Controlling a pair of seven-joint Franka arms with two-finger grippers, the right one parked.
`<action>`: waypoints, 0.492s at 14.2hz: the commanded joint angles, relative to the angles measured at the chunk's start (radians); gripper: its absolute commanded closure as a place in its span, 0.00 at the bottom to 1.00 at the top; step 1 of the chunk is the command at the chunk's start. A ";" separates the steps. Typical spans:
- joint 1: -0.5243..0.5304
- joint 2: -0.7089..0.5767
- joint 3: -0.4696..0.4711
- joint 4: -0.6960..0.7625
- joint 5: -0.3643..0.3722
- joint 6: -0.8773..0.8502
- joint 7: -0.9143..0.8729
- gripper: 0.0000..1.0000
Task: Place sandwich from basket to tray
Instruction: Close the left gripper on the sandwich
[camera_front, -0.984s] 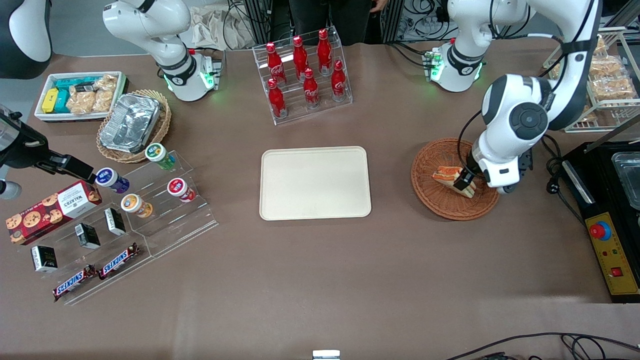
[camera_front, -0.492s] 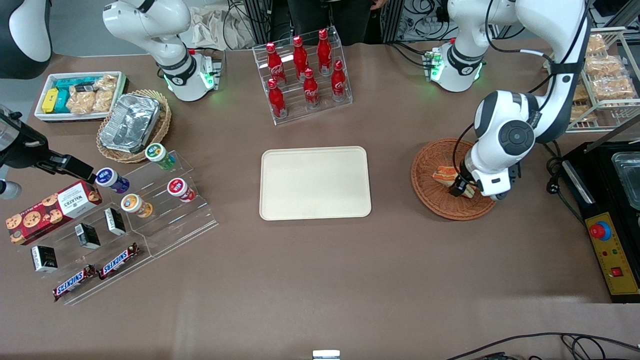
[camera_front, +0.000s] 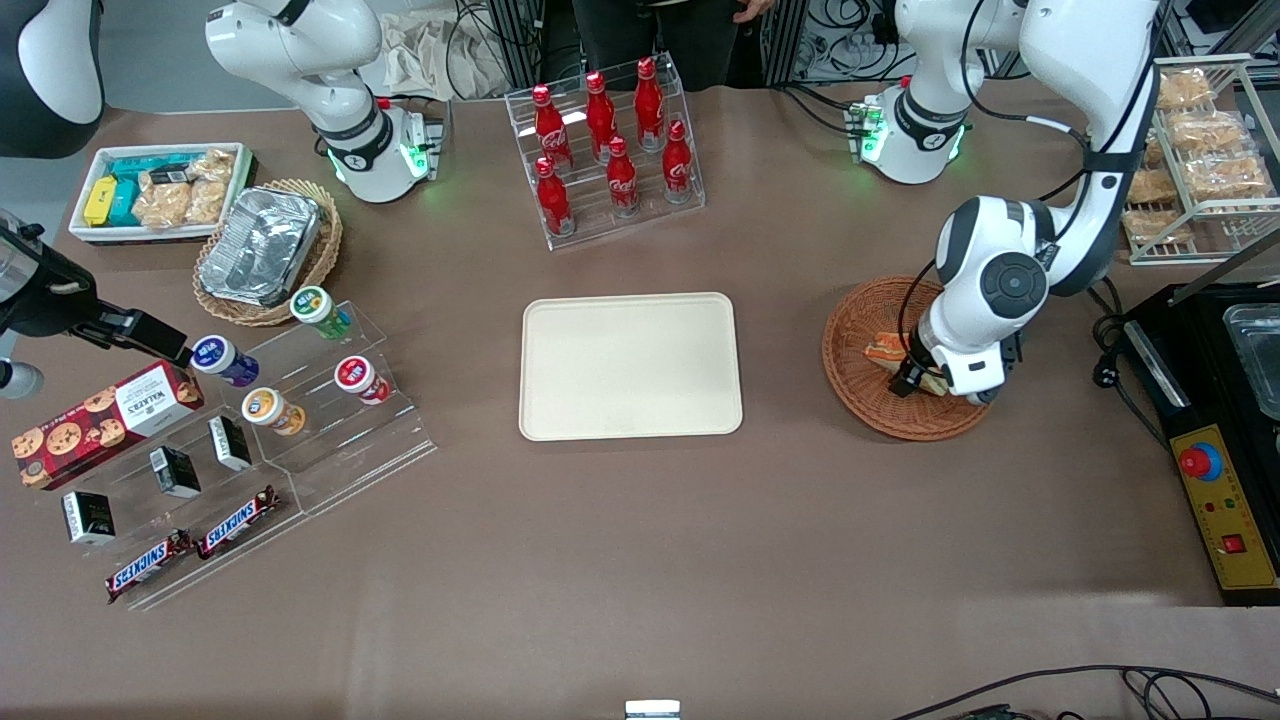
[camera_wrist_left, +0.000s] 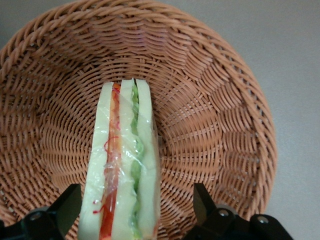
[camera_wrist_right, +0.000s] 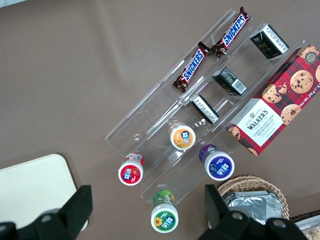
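A brown desk (camera_front: 640, 560) fills the front view, matte and plain, with cables trailing over its nearest edge. The cream tray (camera_front: 630, 366) lies flat near its middle, nothing on it. Toward the working arm's end sits the reddish-brown basket (camera_front: 868, 400), and the sandwich (camera_wrist_left: 124, 165) lies inside it in clear wrap, its orange-red and green layers showing edge-on in the left wrist view. The hand (camera_front: 912, 378) is down in the basket with its fingers (camera_wrist_left: 65, 207) spread, one on each side of the sandwich; a gap shows between the wrap and each finger, so nothing is pinched.

Farther from the front camera than the tray, a clear stepped rack holds red bottles (camera_front: 612, 150). Toward the parked arm's end stand a lighter wicker basket with a foil container (camera_front: 260, 246), a white bin of snacks (camera_front: 160, 190), and a clear tiered stand (camera_front: 300, 440) carrying small round tubs, dark little boxes and two Snickers bars (camera_front: 195, 545). A red Walkers cookie box (camera_front: 100, 418) rests beside the stand. At the working arm's end a wire shelf (camera_front: 1200, 160) holds bagged golden pastries, and a black unit with a yellow control panel (camera_front: 1225, 510) sits nearer the camera.
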 joint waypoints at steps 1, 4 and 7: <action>-0.001 -0.010 0.004 -0.020 0.016 0.027 -0.023 0.30; -0.001 -0.011 0.004 -0.030 0.019 0.027 -0.024 0.77; -0.001 -0.025 0.004 -0.041 0.020 0.027 -0.012 1.00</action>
